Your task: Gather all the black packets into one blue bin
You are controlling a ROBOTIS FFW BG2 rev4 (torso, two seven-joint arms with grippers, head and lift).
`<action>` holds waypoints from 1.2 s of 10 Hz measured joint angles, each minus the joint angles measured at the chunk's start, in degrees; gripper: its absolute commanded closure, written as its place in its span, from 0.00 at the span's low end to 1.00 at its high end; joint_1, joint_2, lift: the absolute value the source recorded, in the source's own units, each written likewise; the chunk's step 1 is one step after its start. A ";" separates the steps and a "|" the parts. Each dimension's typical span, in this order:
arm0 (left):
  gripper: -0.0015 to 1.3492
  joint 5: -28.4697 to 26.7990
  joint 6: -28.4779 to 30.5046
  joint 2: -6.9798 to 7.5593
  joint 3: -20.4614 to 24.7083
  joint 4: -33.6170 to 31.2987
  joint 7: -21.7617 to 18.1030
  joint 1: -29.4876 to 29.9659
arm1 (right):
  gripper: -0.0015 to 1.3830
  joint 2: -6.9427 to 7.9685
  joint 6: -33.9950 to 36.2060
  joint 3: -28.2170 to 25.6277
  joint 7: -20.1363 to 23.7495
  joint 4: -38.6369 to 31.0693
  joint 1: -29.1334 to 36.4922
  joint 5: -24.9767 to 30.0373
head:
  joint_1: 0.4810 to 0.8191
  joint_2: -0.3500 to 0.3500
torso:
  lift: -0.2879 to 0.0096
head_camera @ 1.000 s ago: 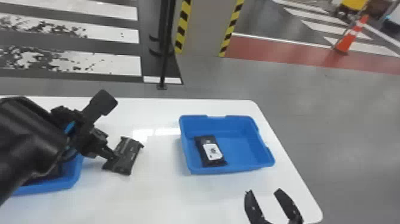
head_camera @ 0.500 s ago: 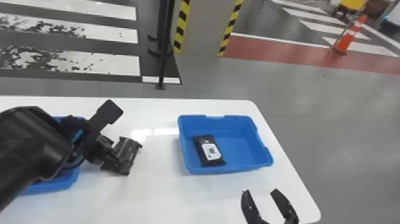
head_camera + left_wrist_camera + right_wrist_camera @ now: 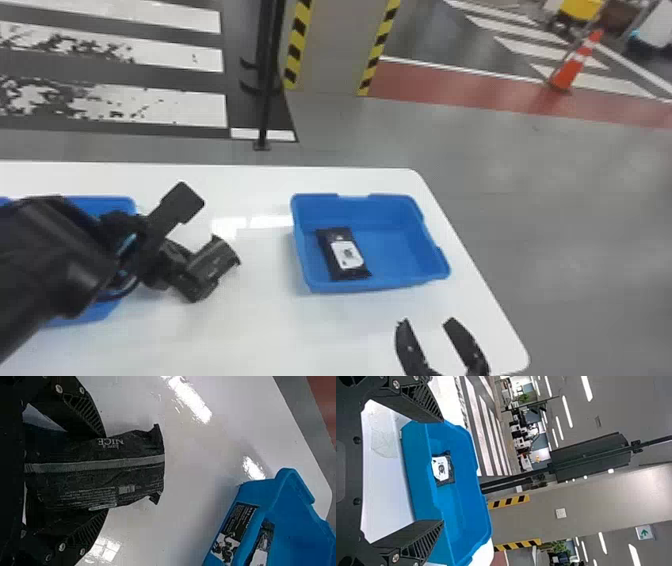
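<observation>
Head view: the left gripper (image 3: pixel 184 274) and the right gripper (image 3: pixel 428 324) are both over the white surface (image 3: pixel 260 340), well apart.
Left gripper: its fingers are closing on the seamed black packet (image 3: pixel 215 260), one on each side.
Seamed black packet: it sits between the left gripper's fingers, one end reaching past their tips. In the left wrist view a grey strip runs along the face toward the camera, with small pale print beside it. Whether it touches the surface is hard to tell.
Right gripper: its fingers are spread wide, tips well apart, near the robot's edge of the surface.
Right-hand blue bin (image 3: pixel 350 287): it rests on the surface ahead of the right gripper's fingertips, and to the right of the left gripper's fingers, apart from them. A printed sticker (image 3: pixel 233 530) is on its outer wall.
Labelled black packet (image 3: pixel 347 255): it lies flat inside the right-hand blue bin, toward the side nearer the left gripper's fingers, its white label up.
Left-hand blue bin (image 3: pixel 82 318): it is to the left of the left gripper's fingers, partly hidden behind the left arm (image 3: pixel 55 260).
Floor: beyond both sets of fingers, past the surface, are a black stand (image 3: pixel 270 75), a pillar (image 3: pixel 340 45) edged in yellow and black, and an orange cone (image 3: pixel 575 67).
</observation>
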 measured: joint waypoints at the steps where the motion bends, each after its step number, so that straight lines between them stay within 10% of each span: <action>1: 0.80 0.24 -2.31 -0.02 0.32 0.06 0.91 0.56 | 0.08 0.00 0.00 -0.03 0.00 -0.03 0.27 -0.39 | 0.63 0.00 | 0.60; 7: 0.83 -3.03 -11.92 0.21 3.89 -0.12 -0.09 2.76 | 0.08 0.00 0.00 -0.04 0.09 -0.14 0.76 -0.73 | 0.63 0.00 | 0.60; 12: 0.83 -8.83 -16.40 2.37 24.32 -22.42 -2.19 15.47 | 0.08 0.00 0.00 -0.05 0.23 -0.70 1.64 -0.93 | 0.63 0.06 | 0.60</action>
